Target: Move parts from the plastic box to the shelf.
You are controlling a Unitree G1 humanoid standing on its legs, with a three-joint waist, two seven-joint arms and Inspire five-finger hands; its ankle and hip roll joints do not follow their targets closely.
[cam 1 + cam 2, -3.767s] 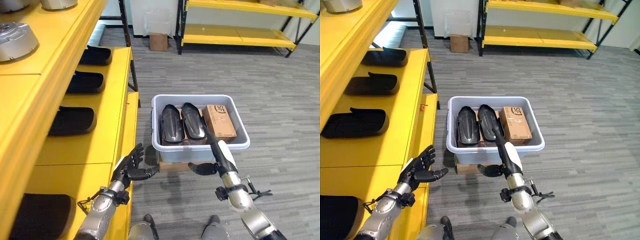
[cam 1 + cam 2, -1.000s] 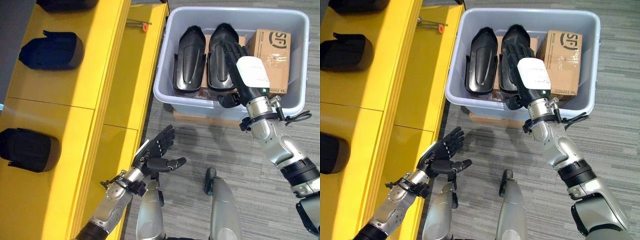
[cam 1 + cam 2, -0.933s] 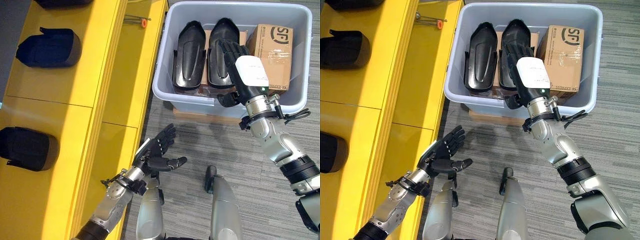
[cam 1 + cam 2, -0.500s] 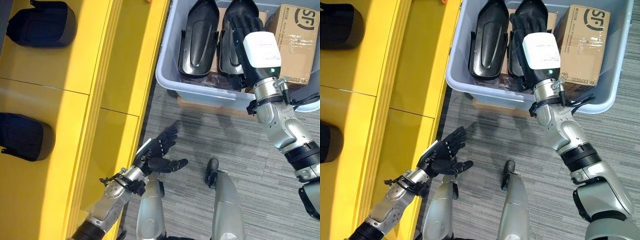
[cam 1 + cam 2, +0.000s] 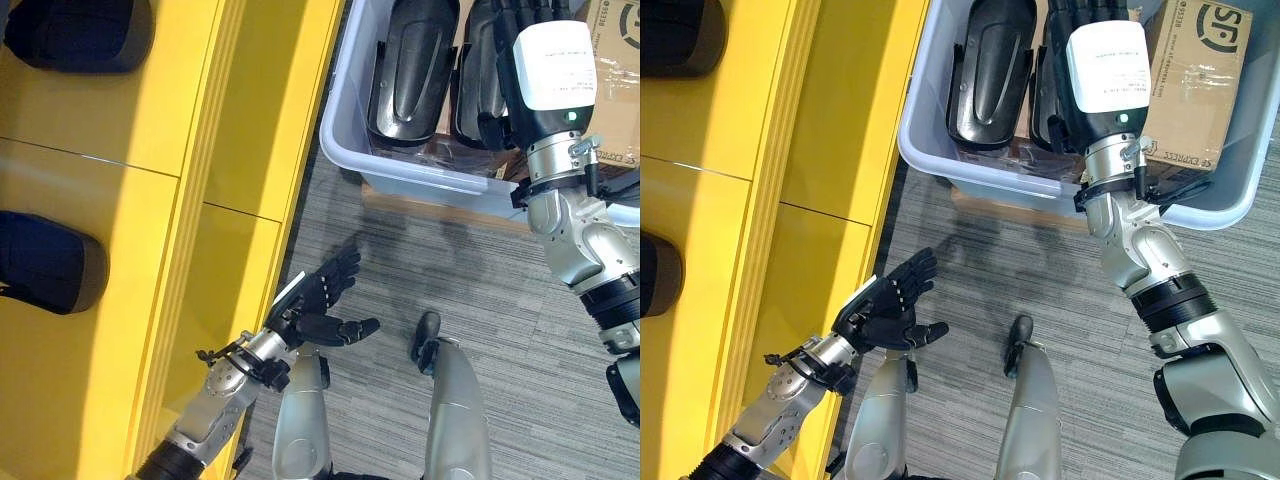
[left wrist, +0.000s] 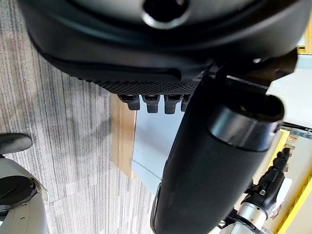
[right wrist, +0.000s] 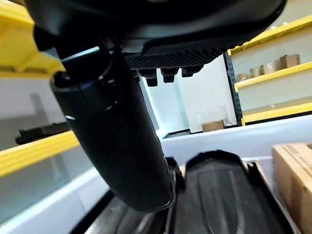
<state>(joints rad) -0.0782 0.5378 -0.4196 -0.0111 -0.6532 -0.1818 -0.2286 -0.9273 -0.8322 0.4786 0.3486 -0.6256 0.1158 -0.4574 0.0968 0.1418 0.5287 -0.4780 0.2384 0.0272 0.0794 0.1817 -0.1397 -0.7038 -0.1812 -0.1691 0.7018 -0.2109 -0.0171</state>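
Right robot hand (image 5: 1092,40) reaches into the plastic box (image 5: 930,155), fingers straight above a black part (image 5: 477,85); left robot hand (image 5: 885,310) hovers open beside the yellow shelf (image 5: 790,180).

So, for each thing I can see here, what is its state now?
Box: on a low brown support, holding two parts and a carton.
Left part: lying in the box, untouched.
Right part: under the right hand.
Right hand: open, over that part.
Left hand: open, empty.
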